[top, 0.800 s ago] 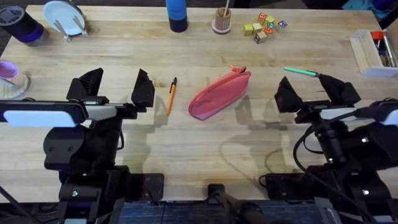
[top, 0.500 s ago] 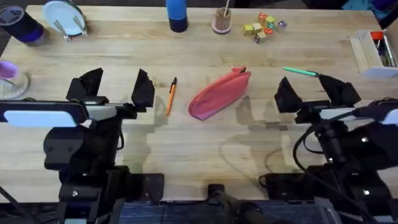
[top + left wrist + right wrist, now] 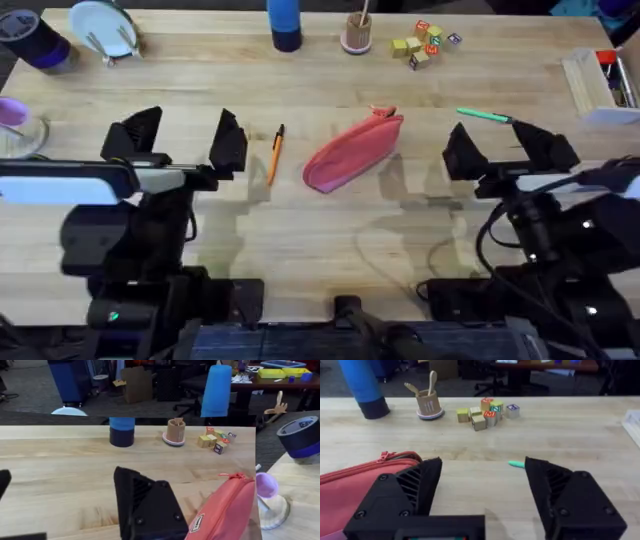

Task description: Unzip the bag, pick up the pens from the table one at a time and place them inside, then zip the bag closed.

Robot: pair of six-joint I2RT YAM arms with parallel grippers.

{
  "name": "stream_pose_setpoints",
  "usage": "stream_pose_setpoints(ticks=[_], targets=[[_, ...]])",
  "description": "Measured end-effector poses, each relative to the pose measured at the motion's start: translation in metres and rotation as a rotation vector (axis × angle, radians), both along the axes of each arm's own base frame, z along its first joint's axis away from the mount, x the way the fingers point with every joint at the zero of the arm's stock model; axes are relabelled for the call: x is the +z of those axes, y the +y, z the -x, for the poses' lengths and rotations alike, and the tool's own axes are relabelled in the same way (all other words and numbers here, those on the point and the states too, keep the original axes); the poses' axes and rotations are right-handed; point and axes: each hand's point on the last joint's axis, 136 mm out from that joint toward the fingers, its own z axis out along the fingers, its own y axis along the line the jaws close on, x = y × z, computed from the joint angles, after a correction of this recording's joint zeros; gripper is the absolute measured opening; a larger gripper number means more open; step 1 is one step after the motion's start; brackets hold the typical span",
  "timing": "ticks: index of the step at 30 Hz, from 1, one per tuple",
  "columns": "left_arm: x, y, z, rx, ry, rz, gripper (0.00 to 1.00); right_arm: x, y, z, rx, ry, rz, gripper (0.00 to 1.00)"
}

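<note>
The pink-red bag [image 3: 350,152] lies slantwise at the middle of the table [image 3: 320,230], and its zipper looks closed. The orange pen [image 3: 274,155] with a black cap lies just left of it. The green pen [image 3: 485,116] lies to its right, farther back. My left gripper [image 3: 182,140] is open, left of the orange pen, holding nothing. My right gripper [image 3: 503,148] is open right of the bag, with the green pen just beyond its fingers. The left wrist view shows the bag [image 3: 225,510] past one finger [image 3: 147,505]. The right wrist view shows the bag [image 3: 355,485] and the green pen's end [image 3: 516,464].
Along the far edge stand a blue bottle [image 3: 284,25], a wooden cup [image 3: 357,35], coloured blocks [image 3: 425,42] and a plate rack [image 3: 103,30]. A clear box [image 3: 600,85] sits at the right edge. A dark tape roll [image 3: 30,40] and a purple item [image 3: 12,112] sit at the left.
The left arm has risen slightly. The bag, both pens and the right arm have not moved.
</note>
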Motion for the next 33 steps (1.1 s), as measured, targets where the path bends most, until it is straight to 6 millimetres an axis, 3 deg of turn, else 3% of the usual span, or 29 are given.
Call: stream_pose_setpoints(ticks=[8,15,24,33], targets=[[0.047,0.0,0.012,0.001,0.022,-0.003,0.993,0.012,-0.005,0.011,-0.036,0.116,-0.022,0.996],[0.061,0.0,0.004,0.001,0.182,-0.003,0.993,0.05,-0.009,0.008,-0.058,0.168,-0.021,0.996],[0.08,-0.005,-0.016,-0.03,0.369,0.003,0.995,0.081,-0.01,-0.016,-0.061,0.254,-0.012,0.997],[0.084,-0.014,-0.023,-0.079,0.545,0.021,0.993,0.109,-0.009,-0.034,-0.059,0.324,-0.002,0.996]])
